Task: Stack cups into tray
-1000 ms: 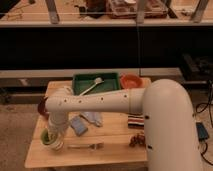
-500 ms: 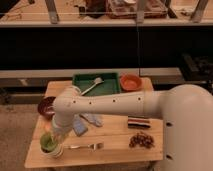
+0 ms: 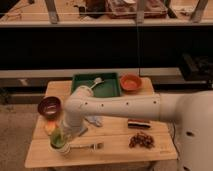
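Observation:
My gripper holds a small green cup (image 3: 58, 143) up over the front left of the wooden table (image 3: 115, 150). My gripper (image 3: 58, 136) is at this cup, right over its mouth, and the white arm hides part of it. The dark green tray (image 3: 106, 90) sits at the back middle of the table, well behind the gripper, with a white utensil (image 3: 95, 81) lying in it. I see no other cup.
A dark maroon bowl (image 3: 49, 106) is at the left, just behind the cup. An orange bowl (image 3: 131, 82) stands right of the tray. A fork (image 3: 90, 146), a bluish wrapper (image 3: 93, 120), a dark bar (image 3: 136, 124) and brown pieces (image 3: 141, 140) lie on the table. An orange item (image 3: 49, 127) lies by the cup.
My gripper has lifted the green cup at the front left and is carrying it to the right. The upper arm now fills more of the right side.

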